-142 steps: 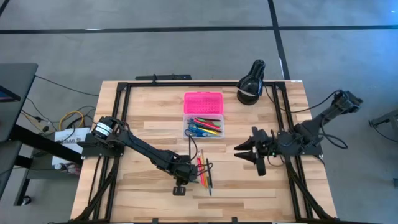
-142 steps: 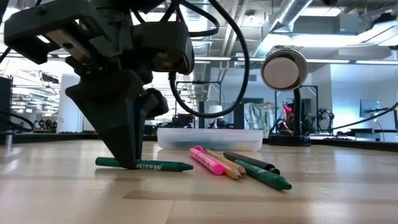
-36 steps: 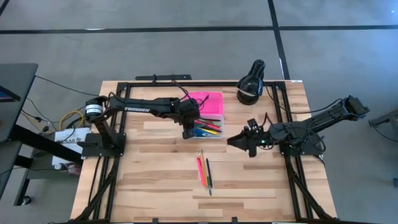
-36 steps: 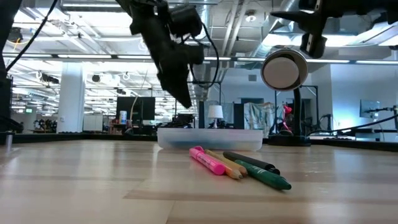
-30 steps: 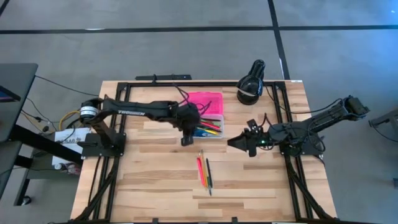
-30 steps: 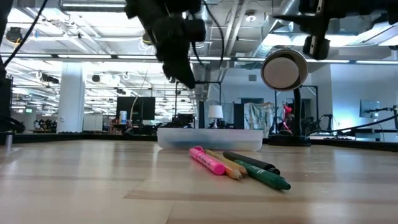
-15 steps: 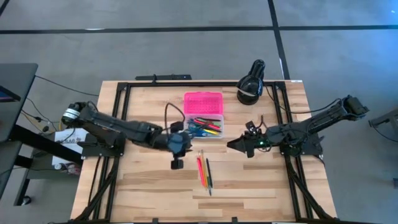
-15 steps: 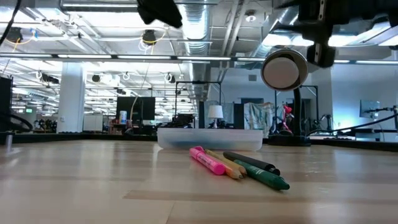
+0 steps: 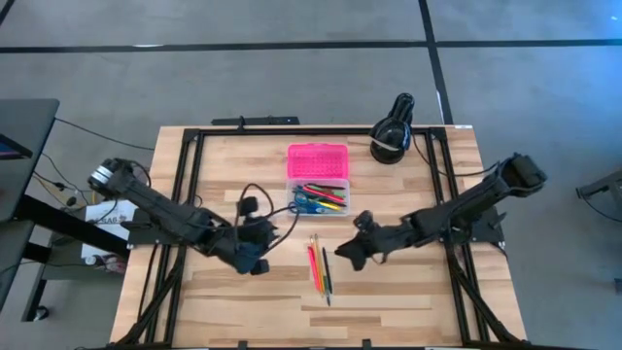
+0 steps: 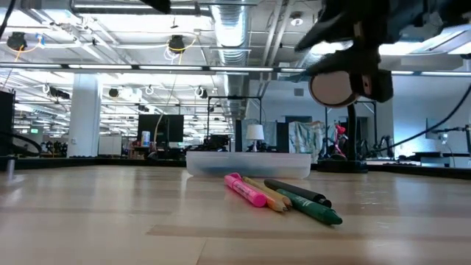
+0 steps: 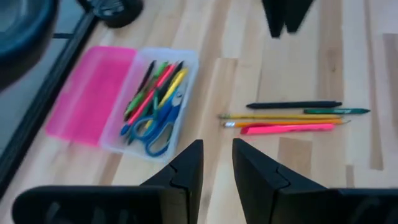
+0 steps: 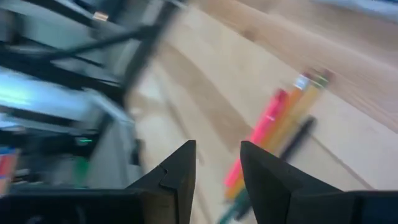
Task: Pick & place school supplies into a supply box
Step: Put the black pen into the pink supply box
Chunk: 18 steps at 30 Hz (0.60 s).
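The box (image 9: 318, 180) sat at the table's centre, toward 12 o'clock, pink lid (image 9: 318, 159) flipped back on the far side and the clear tray (image 9: 320, 198) holding scissors (image 9: 305, 203) and several pens. Five supplies lay loose on the table (image 9: 408, 301) at 6 o'clock of the tray, side by side and close together: a pink marker (image 9: 312, 265), two pencils (image 9: 318, 261), a black pen (image 9: 326, 269) and a green one (image 10: 318, 211). The left gripper (image 9: 255, 261) hung above the wood at about 8 o'clock from the box, fingers (image 11: 186, 171) slightly parted with nothing between them. The right gripper (image 9: 347, 255) stood just at 3 o'clock of the loose row, clear of it, jaws apart and empty; its wrist view showed the marker and pencils beyond the fingertips (image 12: 180, 163). A black round device (image 9: 392, 134) rested at 2 o'clock of the box near the table's far edge. Nothing lay between either gripper and the loose row.
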Each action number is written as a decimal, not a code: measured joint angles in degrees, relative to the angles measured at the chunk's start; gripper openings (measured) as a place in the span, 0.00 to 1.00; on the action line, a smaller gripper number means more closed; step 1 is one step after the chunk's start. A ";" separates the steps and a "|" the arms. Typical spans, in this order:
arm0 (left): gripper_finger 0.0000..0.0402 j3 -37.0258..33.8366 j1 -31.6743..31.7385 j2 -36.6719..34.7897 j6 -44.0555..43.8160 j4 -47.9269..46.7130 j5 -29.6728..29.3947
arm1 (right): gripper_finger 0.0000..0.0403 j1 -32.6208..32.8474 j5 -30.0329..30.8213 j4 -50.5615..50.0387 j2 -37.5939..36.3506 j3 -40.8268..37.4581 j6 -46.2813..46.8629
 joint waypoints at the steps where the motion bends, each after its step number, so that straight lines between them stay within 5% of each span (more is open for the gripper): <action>1: 0.20 -0.02 -0.77 -0.40 -1.21 -0.94 -1.25 | 0.29 0.20 0.14 -3.58 1.55 2.15 0.91; 8: 0.20 -0.04 -4.76 -1.66 -7.33 -4.45 -7.37 | 0.29 1.06 0.70 -27.39 10.15 16.81 6.31; 18: 0.20 -0.04 -7.17 -1.62 -12.29 -8.35 -10.65 | 0.29 1.05 -0.77 -41.81 21.81 30.18 9.77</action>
